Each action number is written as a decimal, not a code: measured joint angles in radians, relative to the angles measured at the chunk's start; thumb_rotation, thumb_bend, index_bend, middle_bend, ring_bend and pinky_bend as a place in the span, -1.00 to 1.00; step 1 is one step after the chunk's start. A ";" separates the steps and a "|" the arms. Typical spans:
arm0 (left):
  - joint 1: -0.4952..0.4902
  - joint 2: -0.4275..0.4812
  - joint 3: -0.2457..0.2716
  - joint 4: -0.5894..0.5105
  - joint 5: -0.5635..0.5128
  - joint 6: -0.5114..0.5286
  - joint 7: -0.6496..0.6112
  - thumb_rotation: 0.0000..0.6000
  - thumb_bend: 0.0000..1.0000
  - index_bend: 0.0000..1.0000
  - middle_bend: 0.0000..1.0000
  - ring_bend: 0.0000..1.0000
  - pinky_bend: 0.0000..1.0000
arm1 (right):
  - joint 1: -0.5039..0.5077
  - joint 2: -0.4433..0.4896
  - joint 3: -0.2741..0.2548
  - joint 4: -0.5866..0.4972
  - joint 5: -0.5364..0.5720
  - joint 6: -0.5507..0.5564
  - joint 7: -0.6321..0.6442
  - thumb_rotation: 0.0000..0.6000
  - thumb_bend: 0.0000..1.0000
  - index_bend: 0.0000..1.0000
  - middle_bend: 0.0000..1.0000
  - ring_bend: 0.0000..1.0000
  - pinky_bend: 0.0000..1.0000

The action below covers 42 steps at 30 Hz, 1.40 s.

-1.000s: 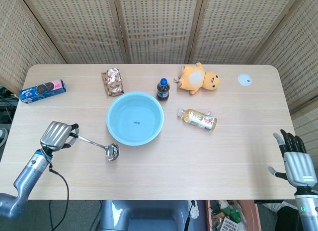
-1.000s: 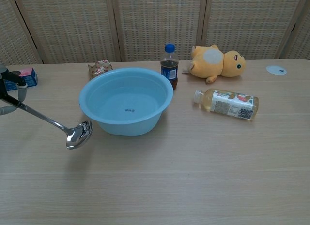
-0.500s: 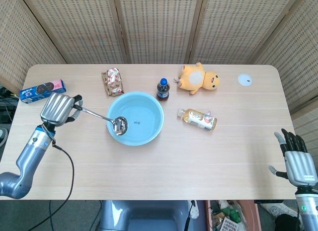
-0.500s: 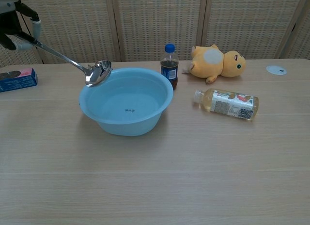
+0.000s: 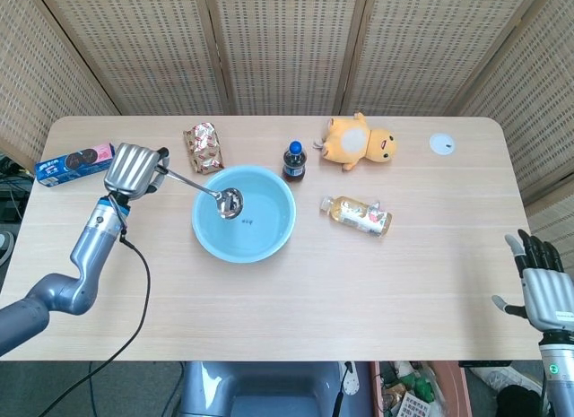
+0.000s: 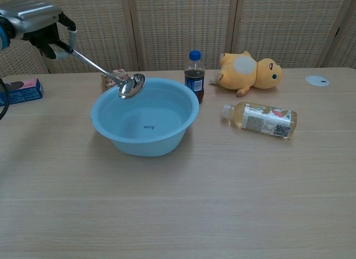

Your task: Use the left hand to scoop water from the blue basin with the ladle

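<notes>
Lifted from low over the surface a second ago, the left hand (image 5: 133, 169) now hangs above the surface's left side near the far edge, fingers clenched around the handle of the ladle (image 5: 199, 189). From that grip the handle slopes down and rightward, so the ladle's bowl sits over the left part of the blue basin (image 5: 273, 240), just above the rim in the chest view and not yet in the water. By my judgement the approach is done and the dip itself remains: the bowl must drop and tilt into the shallow water. The basin stands at mid-surface. Behind it, toward the far edge, are a snack packet (image 5: 204, 147), a dark drink bottle (image 5: 293, 161) and a yellow plush toy (image 5: 360, 141); a cookie box (image 5: 75, 163) lies by the left edge. Beyond the near-right corner the right hand (image 5: 546, 294) is empty, fingers spread. Woven screens (image 5: 287, 40) enclose the room
</notes>
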<state>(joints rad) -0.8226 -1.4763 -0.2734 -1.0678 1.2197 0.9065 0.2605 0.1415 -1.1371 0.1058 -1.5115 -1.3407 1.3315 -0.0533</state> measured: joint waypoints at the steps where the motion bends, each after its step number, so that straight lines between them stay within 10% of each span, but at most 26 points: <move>1: -0.015 -0.029 0.001 0.040 -0.001 -0.011 -0.008 1.00 0.10 0.73 1.00 1.00 1.00 | 0.001 0.000 0.001 0.002 0.003 -0.003 0.003 1.00 -1.00 -1.00 -1.00 -1.00 -1.00; 42: -0.287 -0.432 0.113 0.634 0.169 -0.075 0.035 1.00 0.14 0.74 1.00 1.00 1.00 | 0.010 0.003 0.019 0.041 0.058 -0.050 0.050 1.00 -1.00 -1.00 -1.00 -1.00 -1.00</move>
<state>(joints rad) -1.1099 -1.9086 -0.1606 -0.4342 1.3890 0.8311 0.2959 0.1511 -1.1336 0.1248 -1.4707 -1.2825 1.2820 -0.0036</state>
